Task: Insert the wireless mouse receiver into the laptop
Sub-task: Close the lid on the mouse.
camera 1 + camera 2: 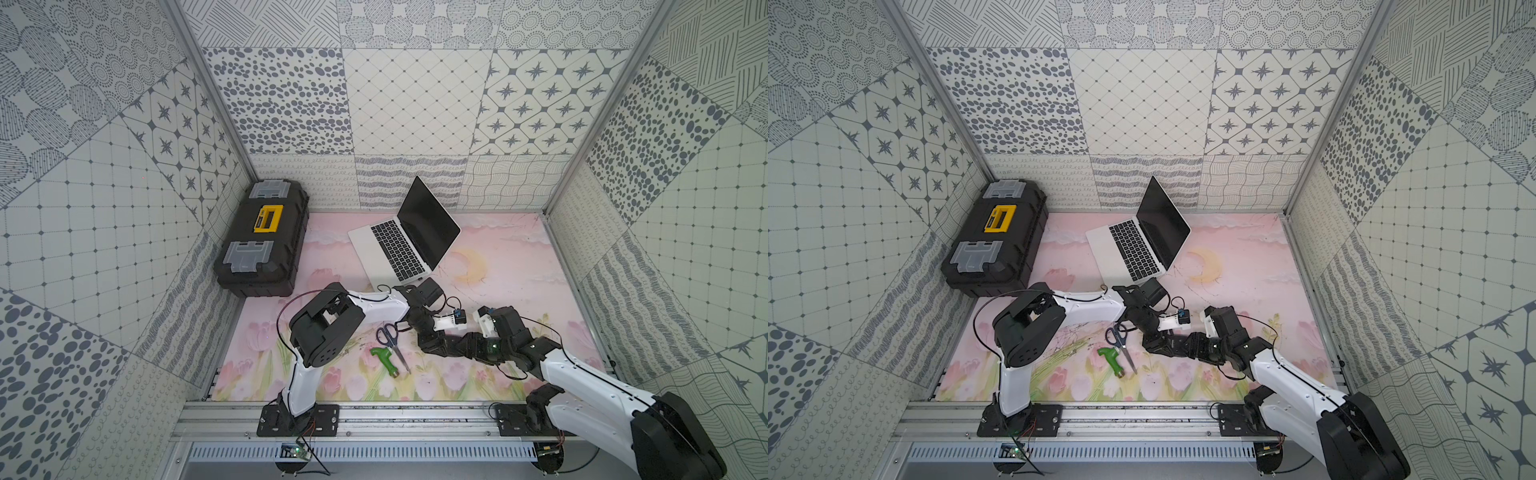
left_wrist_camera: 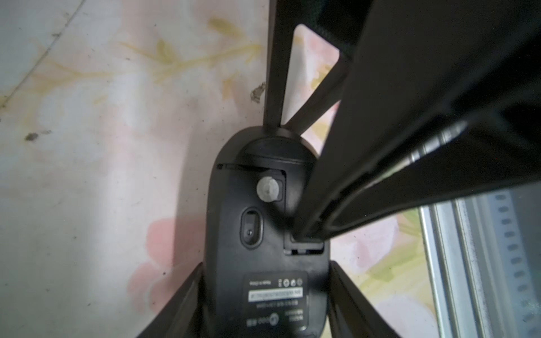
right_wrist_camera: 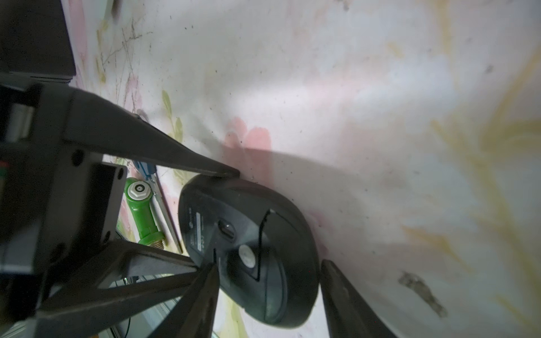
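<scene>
Early stage: receiver seemingly not yet pulled.
Your left gripper (image 2: 263,295) clamps the wireless mouse (image 2: 228,248) belly-up above the surface (image 3: 380,87), near the laptop (image 1: 368,245). Your right gripper (image 3: 269,272), jaws apart, probes its slot. Extraction and plugging remain.

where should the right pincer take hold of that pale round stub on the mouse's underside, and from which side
Pinch the pale round stub across its rim, coming straight down onto the upturned underside of the wireless mouse. It sits in a walled recess, so probably only its top is free. The left pincer holds the mouse by its sides.
</scene>
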### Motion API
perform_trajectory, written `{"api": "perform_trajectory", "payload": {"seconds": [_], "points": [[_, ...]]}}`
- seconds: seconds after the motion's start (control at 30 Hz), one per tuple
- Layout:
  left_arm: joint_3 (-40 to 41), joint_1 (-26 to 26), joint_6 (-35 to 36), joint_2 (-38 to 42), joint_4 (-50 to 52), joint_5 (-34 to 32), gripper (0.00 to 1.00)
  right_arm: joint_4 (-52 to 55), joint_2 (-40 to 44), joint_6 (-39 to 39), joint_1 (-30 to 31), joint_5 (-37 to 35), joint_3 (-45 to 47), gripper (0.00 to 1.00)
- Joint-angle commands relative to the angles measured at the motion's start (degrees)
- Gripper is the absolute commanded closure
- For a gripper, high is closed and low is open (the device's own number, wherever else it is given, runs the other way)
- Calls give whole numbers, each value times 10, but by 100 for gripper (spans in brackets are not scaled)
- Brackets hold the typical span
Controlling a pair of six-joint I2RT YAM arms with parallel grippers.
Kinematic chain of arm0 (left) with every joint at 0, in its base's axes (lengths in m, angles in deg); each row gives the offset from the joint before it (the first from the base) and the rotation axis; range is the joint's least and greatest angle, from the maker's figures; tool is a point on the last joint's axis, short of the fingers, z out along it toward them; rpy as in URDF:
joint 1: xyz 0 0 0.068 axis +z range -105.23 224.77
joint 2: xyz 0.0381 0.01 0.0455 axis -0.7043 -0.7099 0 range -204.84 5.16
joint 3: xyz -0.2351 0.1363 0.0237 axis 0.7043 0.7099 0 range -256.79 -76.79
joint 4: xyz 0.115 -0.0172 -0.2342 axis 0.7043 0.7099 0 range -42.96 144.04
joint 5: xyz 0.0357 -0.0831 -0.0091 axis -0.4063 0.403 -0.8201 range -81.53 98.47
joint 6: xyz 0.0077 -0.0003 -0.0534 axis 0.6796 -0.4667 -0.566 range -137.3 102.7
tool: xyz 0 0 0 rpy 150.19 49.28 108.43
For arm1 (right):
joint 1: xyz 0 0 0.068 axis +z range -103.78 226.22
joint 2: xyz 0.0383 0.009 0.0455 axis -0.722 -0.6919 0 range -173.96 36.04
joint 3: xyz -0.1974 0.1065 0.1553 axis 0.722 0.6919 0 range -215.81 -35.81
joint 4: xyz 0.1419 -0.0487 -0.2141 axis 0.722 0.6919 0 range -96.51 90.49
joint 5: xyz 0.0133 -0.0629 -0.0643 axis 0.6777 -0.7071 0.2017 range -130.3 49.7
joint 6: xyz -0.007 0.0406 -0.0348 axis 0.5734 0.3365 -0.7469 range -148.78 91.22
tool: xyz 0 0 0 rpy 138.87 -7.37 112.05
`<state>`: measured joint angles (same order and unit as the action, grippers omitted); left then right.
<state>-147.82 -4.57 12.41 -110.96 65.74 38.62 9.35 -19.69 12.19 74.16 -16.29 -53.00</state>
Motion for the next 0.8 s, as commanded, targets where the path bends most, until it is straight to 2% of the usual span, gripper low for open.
{"api": "perform_trajectory", "payload": {"seconds": [0.0,0.13,0.23,0.47,0.6,0.77], "points": [[19,-1,-32,-32,90,-100,67,8,25,7,2,-14,-1,33],[19,-1,-32,-32,89,-100,67,79,65,2,1,-72,-20,24],[19,-1,-33,-33,88,-101,67,136,86,-4,1,-123,-36,24],[18,0,-33,-34,89,-101,67,143,104,-6,2,-119,-49,61],[16,0,-33,-36,90,-101,68,123,91,-10,3,-102,-50,71],[16,0,-33,-36,90,-101,68,75,61,-4,10,-77,-43,75]]}}
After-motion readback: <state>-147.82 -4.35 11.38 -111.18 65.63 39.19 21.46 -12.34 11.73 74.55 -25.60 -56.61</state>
